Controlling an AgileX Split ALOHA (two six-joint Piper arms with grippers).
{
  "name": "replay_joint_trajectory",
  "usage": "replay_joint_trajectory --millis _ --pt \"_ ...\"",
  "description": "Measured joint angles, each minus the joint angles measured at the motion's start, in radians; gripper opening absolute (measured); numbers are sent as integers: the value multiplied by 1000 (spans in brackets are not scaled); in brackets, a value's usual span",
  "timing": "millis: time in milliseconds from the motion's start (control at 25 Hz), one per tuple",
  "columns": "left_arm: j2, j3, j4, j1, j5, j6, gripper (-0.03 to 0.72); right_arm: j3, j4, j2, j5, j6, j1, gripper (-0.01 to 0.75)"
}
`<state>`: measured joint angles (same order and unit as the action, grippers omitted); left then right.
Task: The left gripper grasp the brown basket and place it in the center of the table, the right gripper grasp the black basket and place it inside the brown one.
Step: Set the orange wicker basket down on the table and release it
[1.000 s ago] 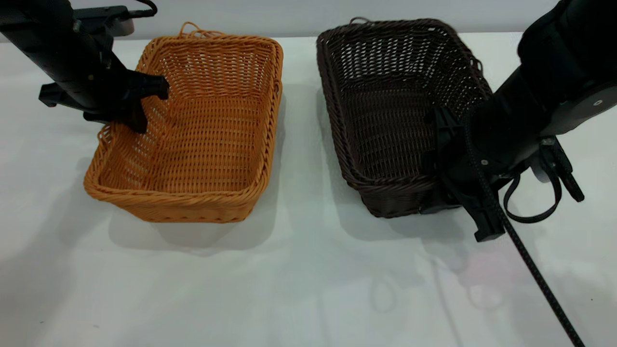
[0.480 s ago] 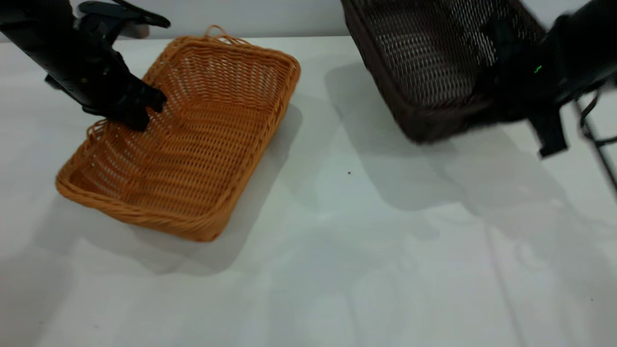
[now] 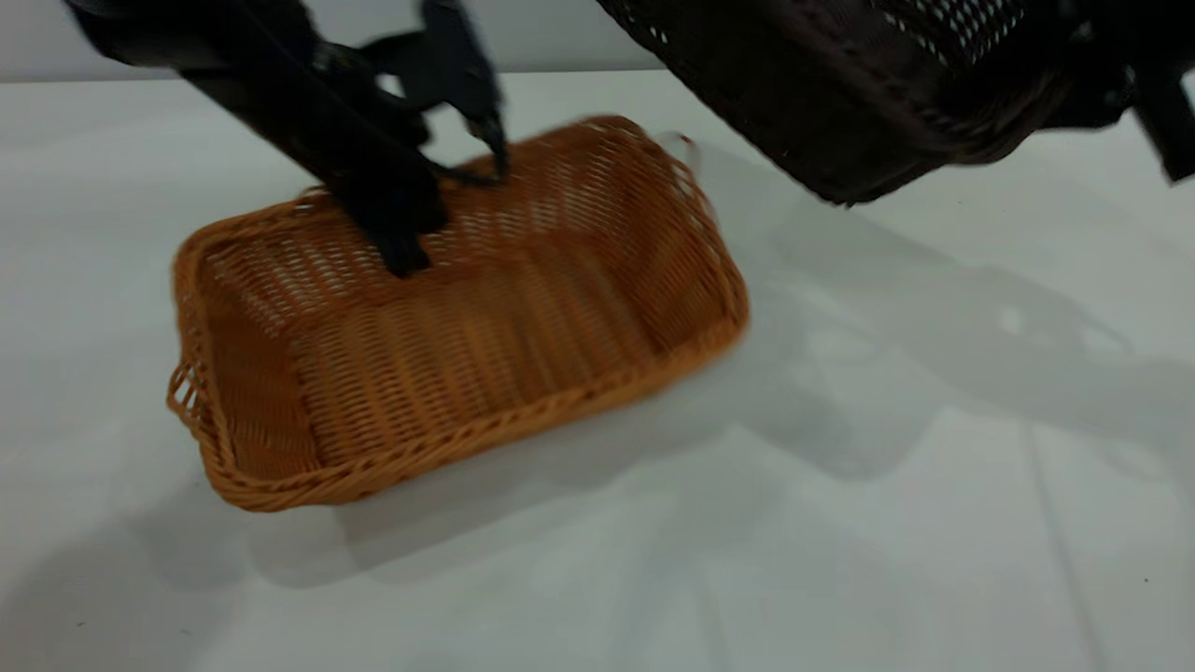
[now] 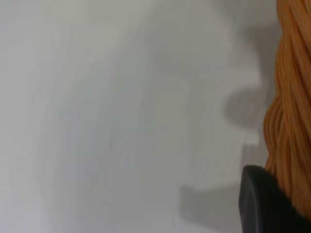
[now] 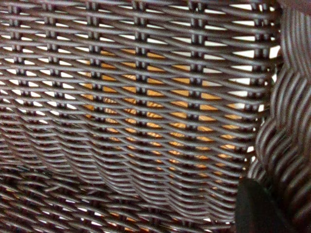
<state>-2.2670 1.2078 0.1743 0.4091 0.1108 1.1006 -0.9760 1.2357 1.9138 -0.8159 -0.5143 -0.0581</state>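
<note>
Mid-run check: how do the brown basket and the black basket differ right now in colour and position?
Colour: the brown basket is orange-tan, the black basket very dark brown-black.
Position: the brown basket sits low on the table, gripped at its far rim by the left end effector; the black basket hangs tilted in the air at upper right, clear of the table.
Shared: both are woven wicker with braided rims.

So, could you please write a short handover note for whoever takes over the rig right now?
Left gripper: shut on the far rim of the brown basket, which sits on the table left of centre.
Right gripper: at the upper right, holding the black basket in the air, tilted, above and right of the brown one.
Done: both baskets grasped, black one lifted.
Left: settle the brown basket at centre, release, then lower the black basket into it.
</note>
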Motion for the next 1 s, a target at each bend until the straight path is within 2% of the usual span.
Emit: replay_joint_trajectory --millis 200,480,760,880,1000 --pt "-28 0 -44 81 102 122 79 -105 -98 -1 -101 16 -3 90" --pt "-33 0 -174 94 167 82 79 -157 -107 -1 -110 19 -4 90" --pt "-39 0 -202 94 183 32 89 -157 -112 -1 -113 19 -4 90" --pt "-40 -1 -205 94 193 14 127 -157 -112 -1 -113 19 -4 90" --pt "-45 -1 -213 94 229 -23 204 -157 -109 -1 -113 19 -15 90"
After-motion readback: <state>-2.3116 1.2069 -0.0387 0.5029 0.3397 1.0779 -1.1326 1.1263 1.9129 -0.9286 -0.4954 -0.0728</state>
